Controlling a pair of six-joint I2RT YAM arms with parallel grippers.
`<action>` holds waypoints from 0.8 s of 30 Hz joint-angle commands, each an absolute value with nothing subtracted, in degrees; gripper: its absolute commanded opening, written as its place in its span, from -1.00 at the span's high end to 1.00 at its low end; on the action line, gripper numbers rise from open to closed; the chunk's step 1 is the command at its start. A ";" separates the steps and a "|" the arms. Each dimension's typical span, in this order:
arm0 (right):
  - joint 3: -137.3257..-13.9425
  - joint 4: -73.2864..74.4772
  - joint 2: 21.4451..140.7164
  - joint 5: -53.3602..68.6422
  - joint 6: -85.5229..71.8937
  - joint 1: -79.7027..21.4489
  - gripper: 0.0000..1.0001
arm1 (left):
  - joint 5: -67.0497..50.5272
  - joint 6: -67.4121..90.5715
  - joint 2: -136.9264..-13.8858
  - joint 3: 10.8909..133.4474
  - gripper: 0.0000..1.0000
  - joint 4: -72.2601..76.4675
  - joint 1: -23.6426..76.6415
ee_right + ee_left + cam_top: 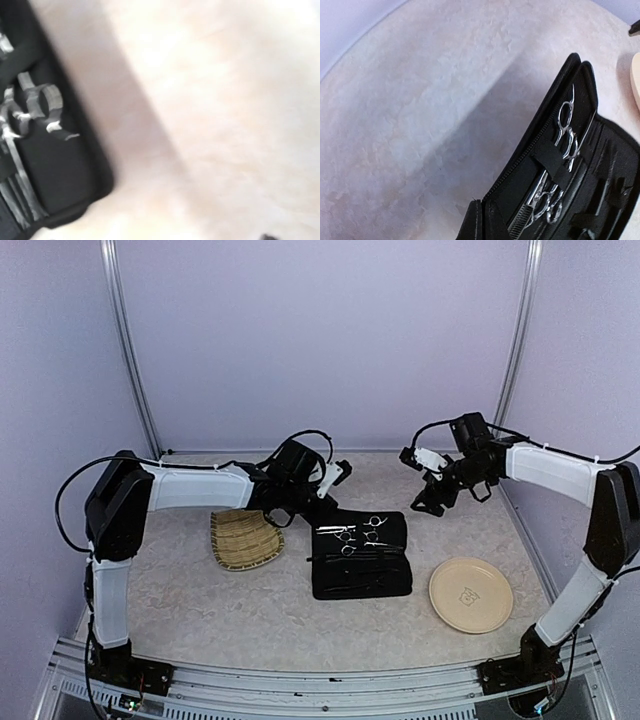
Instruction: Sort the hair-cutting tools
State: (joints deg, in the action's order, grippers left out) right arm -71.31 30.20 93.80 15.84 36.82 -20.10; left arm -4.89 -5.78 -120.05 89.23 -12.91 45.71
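Note:
A black zip case (362, 580) lies open mid-table. Two pairs of silver scissors (345, 536) (374, 524) sit strapped in its far half. The left wrist view shows them under a black strap, one pair (567, 131) above the other (545, 202). Slim dark clips (606, 192) lie in the other half. My left gripper (322, 502) is at the case's far-left corner. That corner's zipped edge (479, 225) meets my closed jaws in the left wrist view; the fingertips are visible. My right gripper (432, 502) hovers off the case's far-right corner. Its blurred view shows scissor rings (42, 102) but no fingers.
A woven bamboo tray (245, 538) sits left of the case, under my left forearm. A round beige plate (470, 594) lies to the case's right near the front, its rim (636, 80) also showing in the left wrist view. Walls enclose the table.

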 commanded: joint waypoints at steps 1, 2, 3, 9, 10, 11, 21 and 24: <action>-74.20 25.86 92.63 21.44 32.51 -16.39 -1.00 | -3.00 -7.65 -115.22 86.01 1.00 -0.38 46.48; -74.89 26.58 93.15 24.59 31.68 -15.49 -0.99 | -2.46 -8.06 -114.57 84.93 1.00 0.90 46.88; -75.41 27.12 93.66 27.72 31.55 -14.98 -0.99 | -2.04 -8.42 -113.68 83.97 1.00 2.24 47.39; -78.28 32.61 97.75 36.82 36.75 -14.94 -0.98 | -0.49 -10.27 -112.46 81.34 1.00 5.19 49.61; -78.43 33.43 98.41 37.81 38.11 -15.03 -0.91 | -0.29 -10.50 -112.31 80.93 1.00 5.59 49.88; -78.73 34.24 98.96 38.64 39.36 -15.22 -0.82 | -0.01 -10.68 -112.01 80.35 1.00 6.12 50.11; -82.07 39.05 104.11 37.13 47.22 -16.92 -0.49 | 0.11 -13.31 -109.56 73.87 1.00 14.36 51.06; -83.73 39.77 105.56 36.81 48.79 -17.09 -0.49 | -0.14 -14.09 -110.22 74.16 1.00 14.41 51.11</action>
State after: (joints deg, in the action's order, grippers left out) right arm -80.42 37.41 103.72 36.80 44.93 -16.47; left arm 0.30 -12.05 -111.98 73.95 9.08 50.94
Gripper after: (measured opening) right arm 0.745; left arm 0.014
